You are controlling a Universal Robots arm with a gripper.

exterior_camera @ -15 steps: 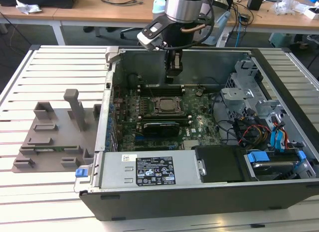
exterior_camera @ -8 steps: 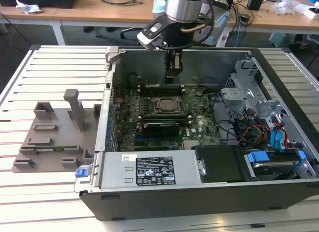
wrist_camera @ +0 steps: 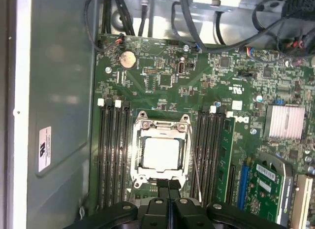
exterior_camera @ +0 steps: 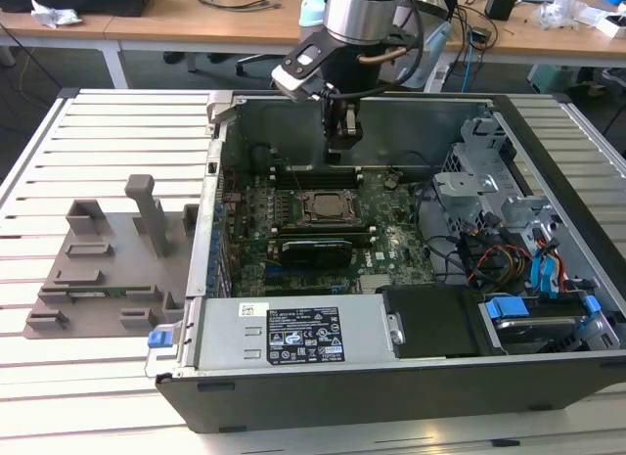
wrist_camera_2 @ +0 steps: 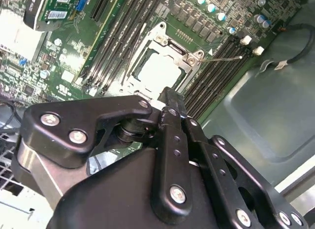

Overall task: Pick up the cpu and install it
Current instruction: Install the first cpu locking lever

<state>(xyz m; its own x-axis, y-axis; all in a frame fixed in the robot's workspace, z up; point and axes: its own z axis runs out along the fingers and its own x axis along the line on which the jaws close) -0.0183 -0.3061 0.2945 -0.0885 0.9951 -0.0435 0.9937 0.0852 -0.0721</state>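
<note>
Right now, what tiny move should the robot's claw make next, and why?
Probably turn and tilt a little near the socket, at about the same height, as the socket's levers still stand open. The cpu already lies flat inside the socket frame. The gripper hangs above the frame's edge, fingers together with nothing between them, so there seems nothing left for it to carry.

I see the cpu (wrist_camera: 161, 154), a small flat square chip with a pale silvery-grey metal top, lying flat and face-up inside the square black-and-metal socket frame (wrist_camera: 160, 124) on the green motherboard (wrist_camera: 167, 81). In the second wrist view the cpu (wrist_camera_2: 158, 71) shows a bare, plain top, its edges square with the frame. Long black memory slots (wrist_camera: 110, 155) flank it on two sides.
</note>
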